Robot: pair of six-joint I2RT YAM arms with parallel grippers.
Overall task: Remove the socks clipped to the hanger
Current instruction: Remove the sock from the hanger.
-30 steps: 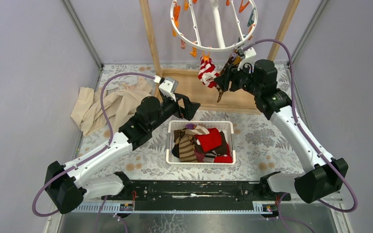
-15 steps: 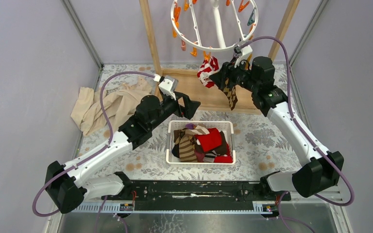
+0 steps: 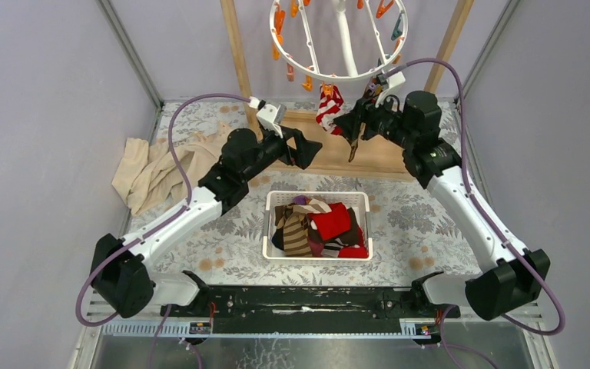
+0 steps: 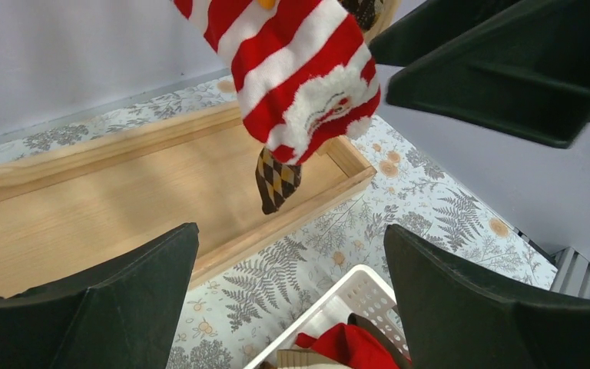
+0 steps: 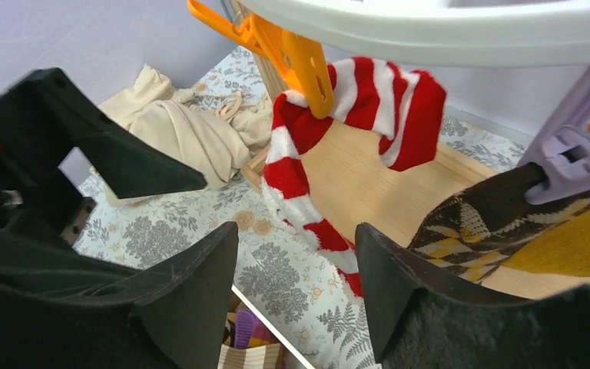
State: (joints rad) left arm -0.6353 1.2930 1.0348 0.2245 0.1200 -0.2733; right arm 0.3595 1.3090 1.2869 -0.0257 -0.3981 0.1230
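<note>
Since both grippers hang open and empty just under the white round plastic hanger ring [image 5: 430,23], the step in hand looks like choosing one sock and closing on it cleanly. Well below the ring, the white slotted plastic basket [image 3: 276,197] already holds a heap of socks, so the job seems mostly done. Higher up, the left gripper [image 4: 290,229] points toward the ring's near edge with its jaws spread wide. The right gripper [image 5: 296,231] faces it from the ring's right, jaws likewise apart. Between them the red-and-white striped sock [image 5: 299,169] dangles from an orange plastic clip [image 5: 299,54] on the ring's rim. Just beside it, a brown argyle diamond sock [image 5: 469,223] is pinched by a pale purple clip [image 5: 572,157], with a mustard yellow sock [image 5: 576,246] against it. I judge one gripper should grip the striped sock close beneath its clip, on a full fold rather than the toe, and pull straight down from the ring. A sideways tug would likely set the ring swinging.
</note>
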